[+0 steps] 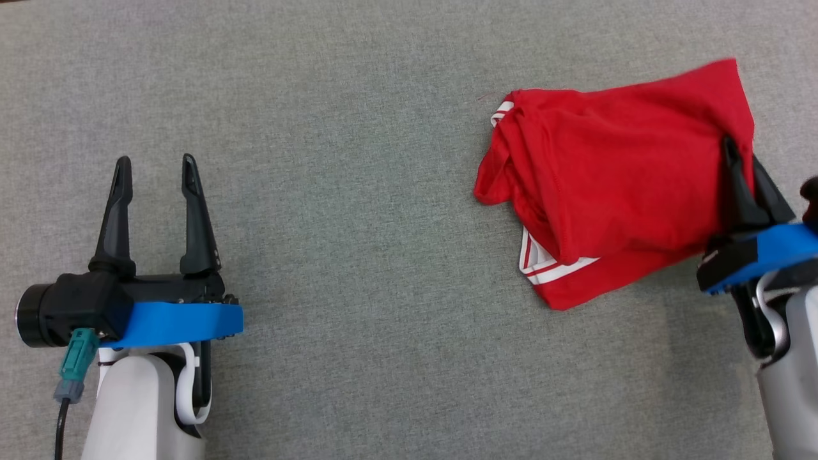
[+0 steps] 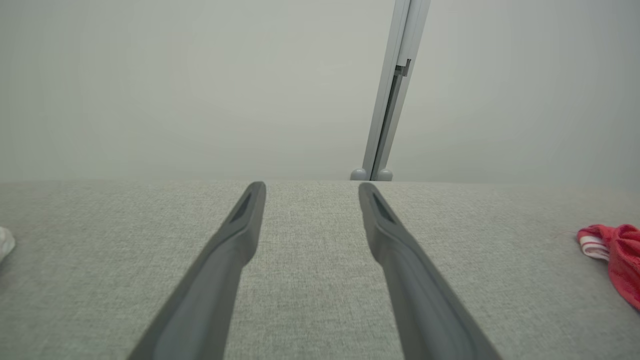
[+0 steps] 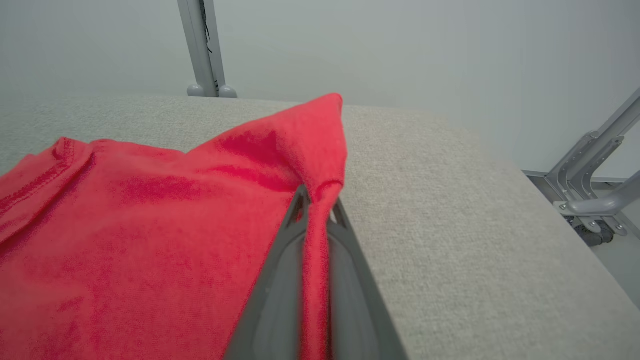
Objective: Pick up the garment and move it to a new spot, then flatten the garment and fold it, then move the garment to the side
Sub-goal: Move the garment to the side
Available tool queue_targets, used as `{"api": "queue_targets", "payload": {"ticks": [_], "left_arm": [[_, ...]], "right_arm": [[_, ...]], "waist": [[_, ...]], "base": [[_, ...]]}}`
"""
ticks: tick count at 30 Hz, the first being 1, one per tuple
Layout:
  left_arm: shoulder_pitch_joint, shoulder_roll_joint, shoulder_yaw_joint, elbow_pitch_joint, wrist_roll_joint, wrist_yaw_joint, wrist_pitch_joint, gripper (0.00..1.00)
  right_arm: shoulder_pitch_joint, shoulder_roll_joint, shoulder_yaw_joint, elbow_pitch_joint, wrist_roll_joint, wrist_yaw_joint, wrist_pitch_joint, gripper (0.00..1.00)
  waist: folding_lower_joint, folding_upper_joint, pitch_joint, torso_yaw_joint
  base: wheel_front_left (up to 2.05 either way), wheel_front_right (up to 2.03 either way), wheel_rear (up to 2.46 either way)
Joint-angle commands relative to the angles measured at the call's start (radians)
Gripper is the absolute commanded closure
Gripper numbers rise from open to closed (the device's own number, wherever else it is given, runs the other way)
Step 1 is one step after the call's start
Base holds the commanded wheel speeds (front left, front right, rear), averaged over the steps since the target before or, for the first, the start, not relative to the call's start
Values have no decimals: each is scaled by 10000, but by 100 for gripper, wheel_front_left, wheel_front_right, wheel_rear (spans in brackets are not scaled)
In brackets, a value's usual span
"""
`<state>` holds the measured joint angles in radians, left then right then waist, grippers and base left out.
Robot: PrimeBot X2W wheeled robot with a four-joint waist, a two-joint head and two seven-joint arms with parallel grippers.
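The garment (image 1: 607,185) is red with white striped trim, bunched and partly lifted at the right of the grey table. My right gripper (image 1: 741,160) is shut on its right edge; the right wrist view shows a pinch of red cloth (image 3: 315,235) squeezed between the two dark fingers, a corner standing up above the tips. My left gripper (image 1: 156,169) hangs open over bare cloth at the lower left, far from the garment. In the left wrist view its fingers (image 2: 400,250) stand wide apart, and a bit of the garment (image 2: 617,250) shows at the right edge.
The table (image 1: 351,191) is covered in grey fabric. A metal post (image 2: 392,90) stands beyond its far edge, against a pale wall. A grey metal frame (image 3: 595,180) sits past the table's right edge. A small white thing (image 2: 4,242) lies at the far left.
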<state>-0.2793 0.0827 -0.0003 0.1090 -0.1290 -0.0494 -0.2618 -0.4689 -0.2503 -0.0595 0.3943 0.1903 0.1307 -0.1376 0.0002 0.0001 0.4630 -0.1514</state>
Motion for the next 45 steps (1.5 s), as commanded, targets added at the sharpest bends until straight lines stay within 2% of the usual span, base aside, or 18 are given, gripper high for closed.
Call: {"api": "queue_targets", "payload": {"ticks": [1,10,11,18,26,32,35,36,37,38,45], "left_arm": [[-201,39,46,-61,76,-7,-44,0],[-394,94,-52,-277,120,-73,-44,0],[-487,104,-122,-353,130,-106,-44,0],[-697,111,-263,-541,143,-125,-44,0],[-878,125,-303,-623,130,-133,-44,0],[-1009,131,-333,-582,115,-117,-44,0],[-994,127,-328,-596,101,-80,-44,0],[-992,124,-331,-590,95,-76,-44,0],[-982,122,-332,-580,90,-70,-44,0],[-969,121,-326,-563,79,-70,-44,0],[-758,104,-234,-392,3,-32,-44,0]], "right_arm": [[-377,-72,123,-125,-38,2,0,100],[-2001,-859,421,-177,-248,2,652,100],[-2494,-1389,259,-49,-325,2,969,100],[-3319,-2838,-291,793,-381,2,1370,100],[-3989,-3999,-621,1813,-626,1,1566,100],[-4422,-4226,-691,2232,-883,2,1759,100],[-4565,-4134,-817,2385,-1086,2,1918,100],[-4587,-4114,-847,2390,-1211,2,1887,73],[-4593,-4072,-894,2438,-1283,1,1902,13],[-4598,-4033,-942,2480,-1369,2,1904,0],[-4309,-3561,-1174,2317,-1605,2,1331,0]], "waist": [[-2,-1,30,9],[-2,-1,589,319],[-2,-1,826,495],[-2,-1,1252,816],[-2,-1,1546,974],[-2,-1,1606,1059],[-2,-1,1613,1087],[-2,-1,1603,1103],[-2,-1,1590,1113],[-2,-1,1569,1123],[-2,-1,1194,1159]], "base": [[0,0,0],[0,0,0],[0,0,0],[0,0,0],[0,0,0],[0,0,0],[0,0,0],[0,0,0],[0,0,0],[0,0,0],[0,0,0]]}}
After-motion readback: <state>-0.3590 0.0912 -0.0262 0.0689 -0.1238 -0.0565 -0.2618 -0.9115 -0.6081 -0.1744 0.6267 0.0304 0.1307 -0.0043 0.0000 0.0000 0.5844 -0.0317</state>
